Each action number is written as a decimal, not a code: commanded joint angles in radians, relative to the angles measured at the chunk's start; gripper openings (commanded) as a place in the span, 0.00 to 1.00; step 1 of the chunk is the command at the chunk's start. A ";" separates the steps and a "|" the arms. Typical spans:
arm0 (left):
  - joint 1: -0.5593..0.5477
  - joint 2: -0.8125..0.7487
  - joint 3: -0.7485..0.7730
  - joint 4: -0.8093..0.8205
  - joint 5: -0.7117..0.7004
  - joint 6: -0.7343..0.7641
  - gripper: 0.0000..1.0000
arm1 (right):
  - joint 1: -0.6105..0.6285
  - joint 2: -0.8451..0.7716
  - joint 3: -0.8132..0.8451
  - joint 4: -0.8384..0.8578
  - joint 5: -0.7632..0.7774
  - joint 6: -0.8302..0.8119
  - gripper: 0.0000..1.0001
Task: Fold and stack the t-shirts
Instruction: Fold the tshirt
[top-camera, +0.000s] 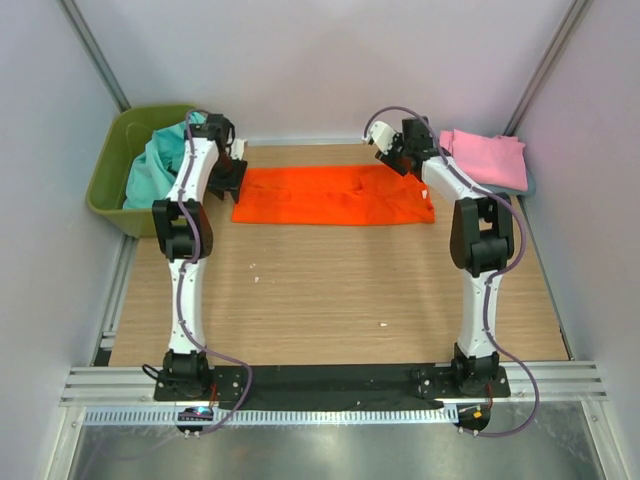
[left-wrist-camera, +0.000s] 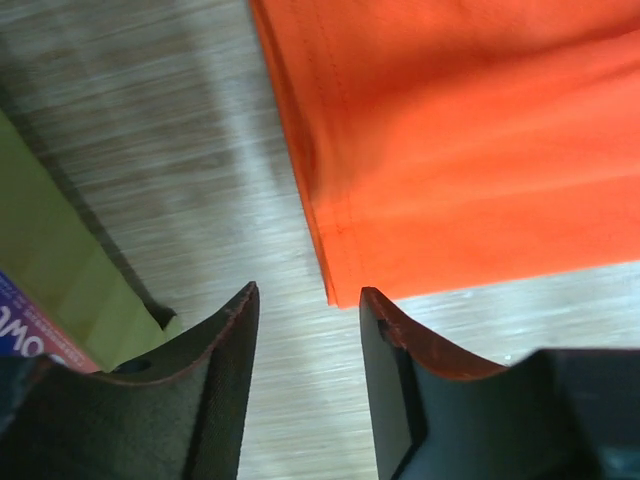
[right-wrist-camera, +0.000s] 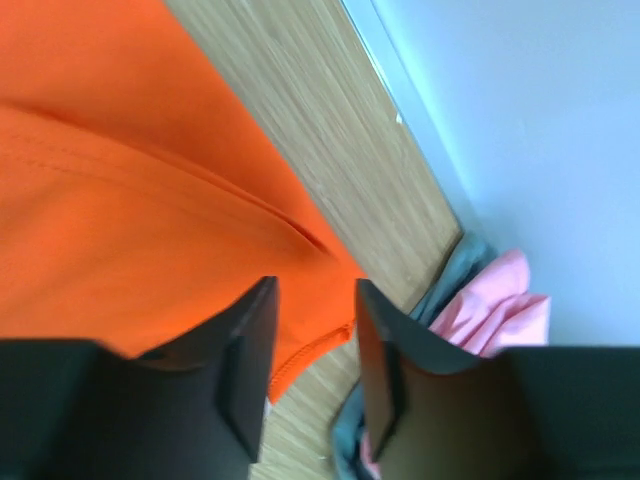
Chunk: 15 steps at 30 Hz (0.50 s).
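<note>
The bright orange t-shirt lies folded into a long strip across the far middle of the table. My left gripper is open and empty just off the strip's left end. In the left wrist view the shirt's corner sits just ahead of the gripper. My right gripper is open and empty above the strip's right end, by its hem. A pink t-shirt lies folded at the far right on a grey-blue one. Teal t-shirts are heaped in the bin.
The olive-green bin stands at the far left corner, close beside my left arm; its wall also shows in the left wrist view. White walls close in the back and sides. Bare wood table lies in front of the orange shirt.
</note>
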 joint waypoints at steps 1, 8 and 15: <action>0.006 -0.046 0.035 0.048 -0.012 -0.039 0.48 | 0.002 -0.003 0.055 0.121 0.125 0.085 0.47; 0.005 -0.228 -0.161 0.117 0.109 -0.040 0.49 | 0.008 -0.173 -0.094 0.184 0.154 0.194 0.59; -0.040 -0.200 -0.243 0.141 0.209 -0.044 0.48 | 0.006 -0.163 -0.135 -0.033 0.041 0.454 0.59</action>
